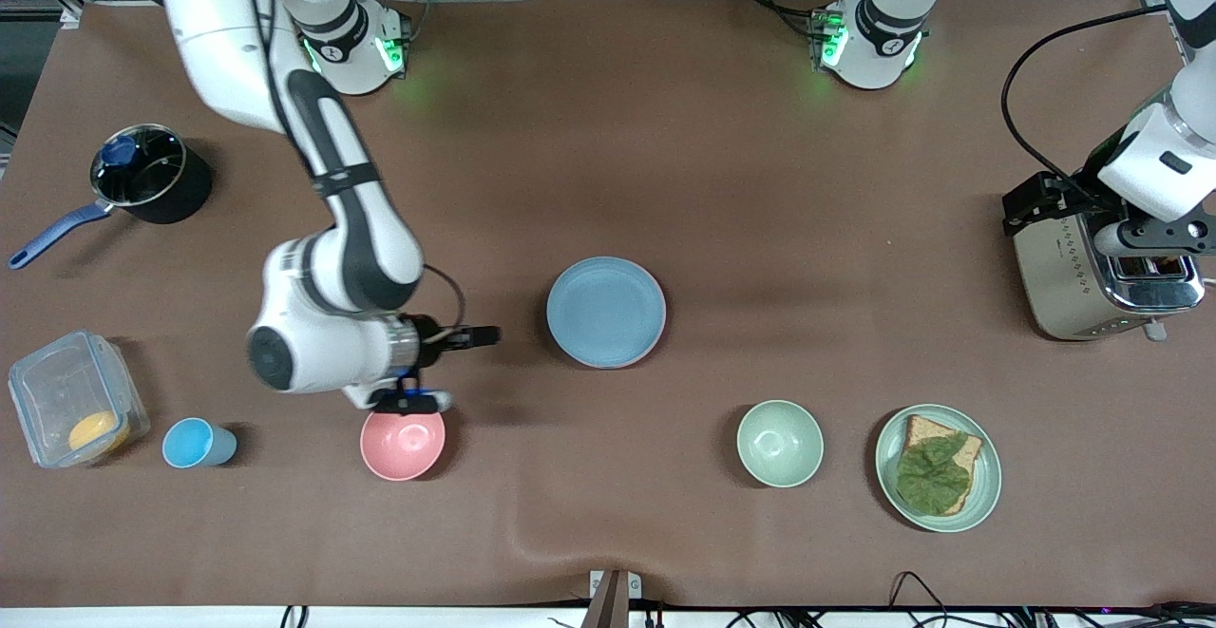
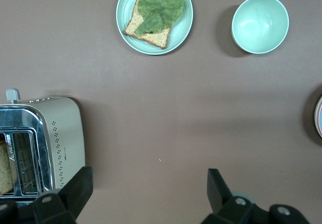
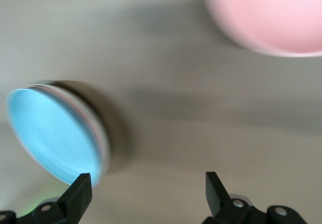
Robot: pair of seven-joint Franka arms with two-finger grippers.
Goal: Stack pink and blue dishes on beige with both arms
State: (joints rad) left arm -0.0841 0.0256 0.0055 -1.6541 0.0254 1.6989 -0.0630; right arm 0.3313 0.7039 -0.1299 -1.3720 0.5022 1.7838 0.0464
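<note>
The light blue plate (image 1: 606,312) lies in the middle of the table, on top of a stack. In the right wrist view the blue plate (image 3: 50,133) shows a thin pink rim and a pale edge under it. The stack's pink-edged rim (image 2: 319,116) also peeks into the left wrist view. The beige plate itself is hidden under the stack. My right gripper (image 1: 467,335) hangs low beside the stack, toward the right arm's end; the right gripper (image 3: 147,181) is open and empty. My left gripper (image 1: 1154,250) is over the toaster's edge; the left gripper (image 2: 149,178) is open and empty.
A deep pink bowl (image 1: 403,443), a small blue cup (image 1: 195,443) and a clear box (image 1: 71,409) sit near the right arm's end. A black pot (image 1: 142,177) stands farther back. A green bowl (image 1: 780,443), a green plate with a sandwich (image 1: 939,466) and a toaster (image 1: 1092,267) are toward the left arm's end.
</note>
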